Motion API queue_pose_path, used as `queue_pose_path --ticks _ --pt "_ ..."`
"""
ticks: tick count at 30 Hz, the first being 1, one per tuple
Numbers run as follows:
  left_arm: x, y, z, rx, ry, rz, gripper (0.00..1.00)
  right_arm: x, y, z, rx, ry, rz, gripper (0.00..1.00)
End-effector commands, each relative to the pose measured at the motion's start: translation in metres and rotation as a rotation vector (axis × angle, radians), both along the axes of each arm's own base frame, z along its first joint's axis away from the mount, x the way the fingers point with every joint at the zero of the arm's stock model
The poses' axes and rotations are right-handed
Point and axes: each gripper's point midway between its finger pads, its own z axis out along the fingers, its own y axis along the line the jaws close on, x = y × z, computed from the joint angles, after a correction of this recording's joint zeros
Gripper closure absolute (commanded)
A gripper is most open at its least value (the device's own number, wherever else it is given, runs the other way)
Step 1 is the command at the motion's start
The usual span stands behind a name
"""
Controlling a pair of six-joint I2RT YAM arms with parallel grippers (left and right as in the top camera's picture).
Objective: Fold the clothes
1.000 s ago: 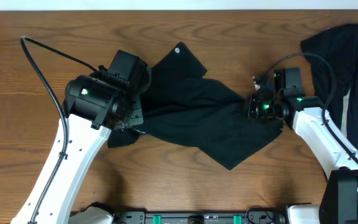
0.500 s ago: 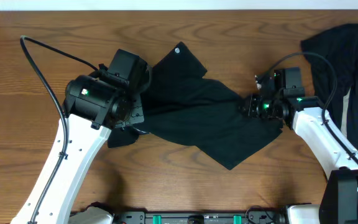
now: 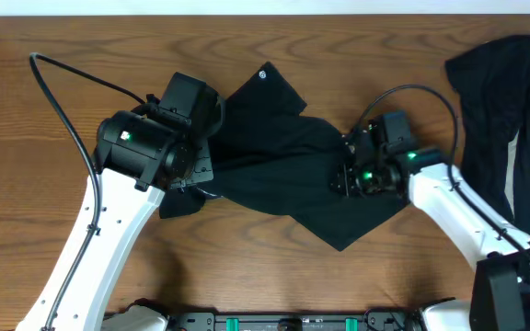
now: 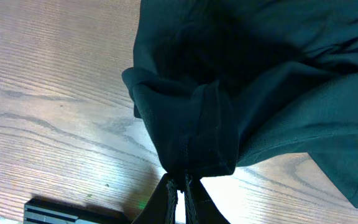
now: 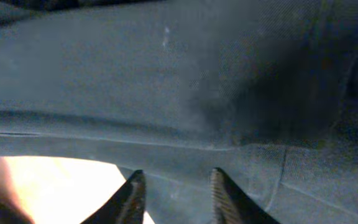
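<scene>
Left gripper (image 4: 180, 186): closed, its tips pinched together on a bunched, hemmed fold of the clothes (image 4: 247, 93).
Right gripper (image 5: 178, 190): jaws stand partly apart, and the two dark fingers (image 5: 132, 194) have cloth showing across the gap. No fold is pinched between them. Whether the tips touch the fabric cannot be told.
Left wrist view only: the gathered fold sits right at the tips, a stitched hem runs down it, and bare worktop (image 4: 48, 81) lies to the left and below.
Right wrist view only: the fabric fills almost the whole frame at close range, with seams crossing it and a bright patch at the lower left.
Overhead only: the clothes (image 3: 283, 175) lie spread and rumpled across the middle of the worktop (image 3: 63, 37). A small round white logo (image 3: 264, 74) sits on the far corner. More dark cloth (image 3: 495, 92) lies at the right edge, apart from them.
Clothes and left gripper: the left edge of the clothes runs under the left wrist, so the tips are hidden from above.
Clothes and right gripper: the right gripper (image 3: 343, 176) sits over the right part of the clothes, inside their outline, with one corner pointing toward the near edge below it.
</scene>
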Motion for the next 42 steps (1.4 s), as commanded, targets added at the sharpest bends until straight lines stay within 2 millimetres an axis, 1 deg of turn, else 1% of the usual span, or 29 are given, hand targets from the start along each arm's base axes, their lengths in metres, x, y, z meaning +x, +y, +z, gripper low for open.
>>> queue_pose_path --ticks 1,3,5,10,15,20,24,26,27,28,33,37,42 --pt "0.001 0.004 0.007 0.013 -0.025 -0.004 0.93 -0.009 0.0 -0.013 -0.039 0.008 -0.009 0.57" --pt "0.001 0.004 0.007 0.013 -0.025 -0.004 0.93 -0.01 0.006 -0.017 -0.024 -0.01 0.006 0.4" --pt "0.001 0.004 0.007 0.013 -0.025 -0.004 0.93 -0.01 0.009 -0.019 -0.018 -0.021 0.009 0.34" --pt "0.0 0.004 0.007 0.013 -0.024 -0.004 0.93 -0.009 0.016 -0.025 0.001 -0.055 0.009 0.28" --pt "0.001 0.004 0.007 0.013 -0.024 -0.004 0.93 -0.006 0.013 -0.034 0.007 -0.039 -0.088 0.31" --pt "0.001 0.004 0.007 0.013 -0.024 -0.004 0.93 -0.003 0.013 -0.042 0.018 0.007 -0.177 0.39" --pt "0.001 0.004 0.007 0.013 -0.024 -0.004 0.93 0.008 0.017 -0.04 0.042 -0.023 -0.193 0.46" --pt "0.001 0.004 0.007 0.013 -0.024 -0.004 0.93 0.01 0.018 -0.039 0.053 -0.033 -0.196 0.55" --pt "0.001 0.004 0.007 0.013 -0.024 -0.004 0.93 0.011 0.02 -0.038 0.061 -0.034 -0.193 0.62" --pt "0.001 0.004 0.007 0.013 -0.024 -0.004 0.94 0.011 0.02 -0.037 0.064 -0.034 -0.192 0.71" --pt "0.001 0.004 0.007 0.013 -0.024 -0.004 0.93 0.01 0.024 -0.034 0.09 -0.028 -0.183 0.97" --pt "0.0 0.004 0.007 0.014 -0.024 -0.005 0.93 0.015 0.022 -0.024 0.116 -0.044 -0.187 0.99" --pt "0.0 0.005 0.006 0.02 -0.018 -0.022 0.93 0.021 0.014 0.004 0.13 -0.121 -0.175 0.99"
